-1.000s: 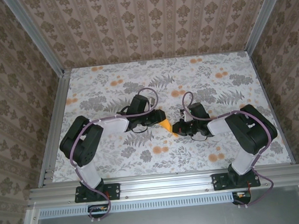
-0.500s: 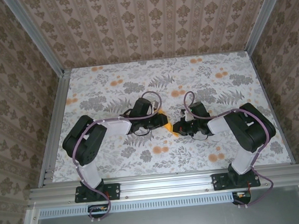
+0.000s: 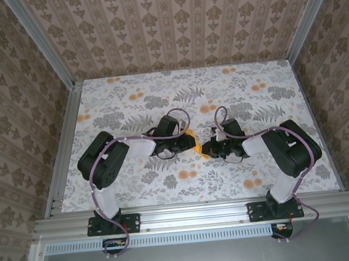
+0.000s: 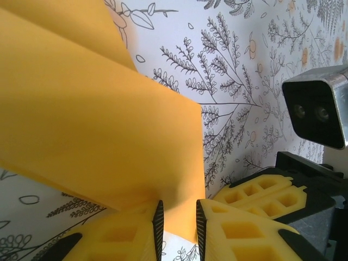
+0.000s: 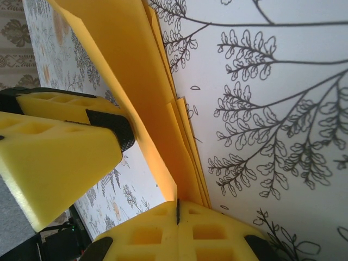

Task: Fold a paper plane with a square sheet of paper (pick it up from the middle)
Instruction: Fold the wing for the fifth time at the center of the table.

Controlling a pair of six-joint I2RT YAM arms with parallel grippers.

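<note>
Right hand (image 5: 178, 211) clamps the edge of the folded paper (image 5: 125, 70); left hand (image 4: 179, 217) straddles a flap, jaws slightly apart. Judged light, floppy, crease-prone: hold near folds.

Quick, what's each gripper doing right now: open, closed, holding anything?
Left gripper: open, jaws astride the edge of the orange paper, not clamped on it.
Right gripper: shut on the orange paper.

Bright orange-yellow square sheet of paper (image 4: 98, 119), folded into several stacked layers, upper flap lifted and tilted
</note>
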